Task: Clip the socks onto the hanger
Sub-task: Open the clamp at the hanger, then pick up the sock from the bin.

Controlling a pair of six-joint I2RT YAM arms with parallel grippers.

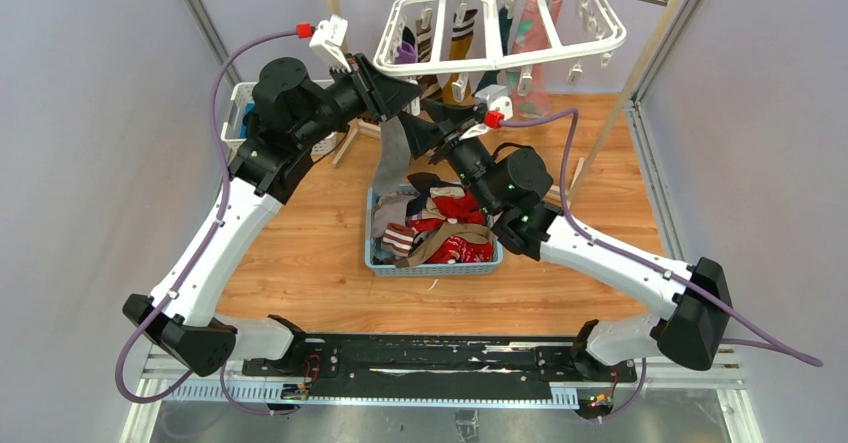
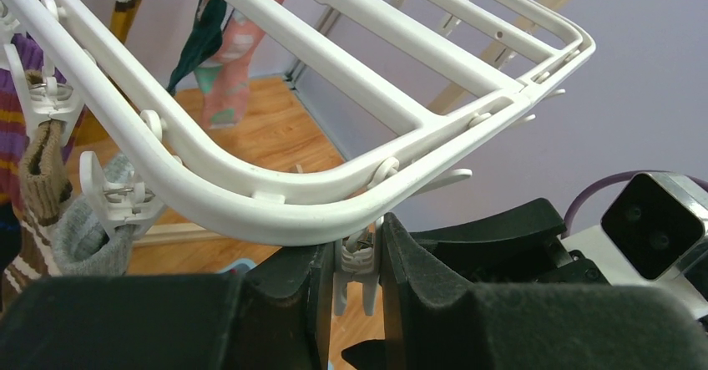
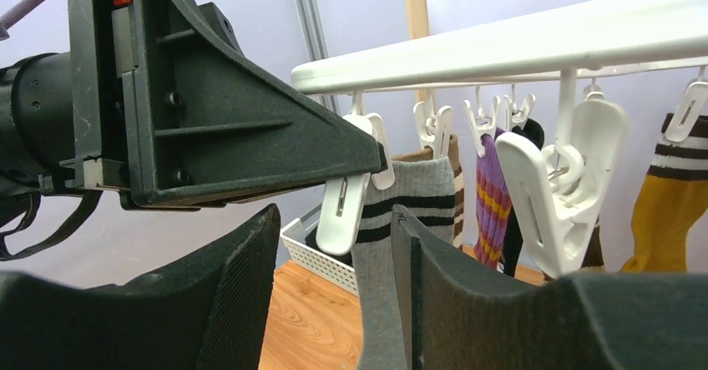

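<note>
The white hanger [image 1: 500, 25] hangs from a rail at the back, with several socks clipped on it. My left gripper [image 1: 398, 88] is at its near-left corner. In the left wrist view the left gripper [image 2: 357, 246] is shut on a small white clip [image 2: 357, 271] under the hanger frame [image 2: 250, 207]. A grey sock with black stripes [image 3: 401, 220] has its cuff at the next clip along and hangs down [image 1: 392, 158]. My right gripper [image 3: 334, 220] is open and empty, with the sock hanging beyond its fingertips. It shows below the left gripper in the top view [image 1: 418, 128].
A blue basket [image 1: 432, 266] full of loose socks sits on the wooden table below the grippers. A white lattice basket [image 1: 236, 113] stands at the back left. A wooden rack post [image 1: 640, 73] and a metal rail carry the hanger. Grey walls close in on both sides.
</note>
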